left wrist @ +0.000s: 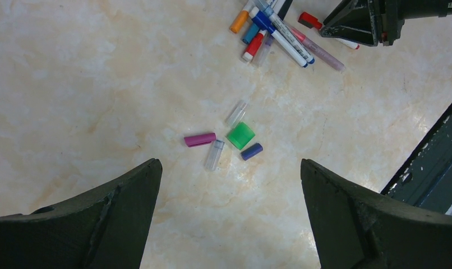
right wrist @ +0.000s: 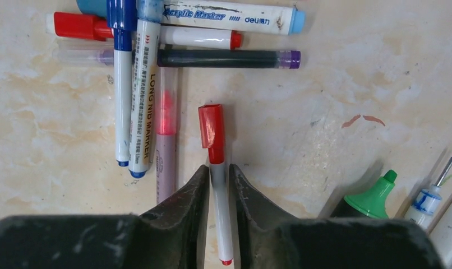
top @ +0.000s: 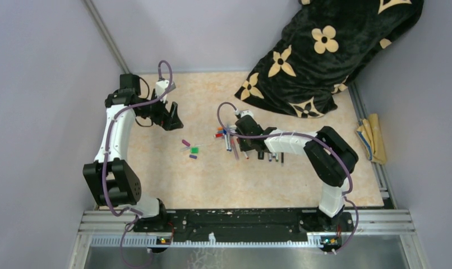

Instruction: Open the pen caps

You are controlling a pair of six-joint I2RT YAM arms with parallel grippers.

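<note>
My right gripper is shut on the white barrel of a red-capped pen, and its red cap sticks out past the fingertips. Several capped pens lie in a pile just beyond it. In the top view the right gripper sits low over this pile. Loose pen caps lie left of it: magenta, green, blue and two clear ones. My left gripper is open and empty, raised above the table at the far left.
A thick black marker with a bare green tip and other pens lie right of the right gripper. A black flowered blanket fills the back right corner. A yellow cloth lies at the right edge.
</note>
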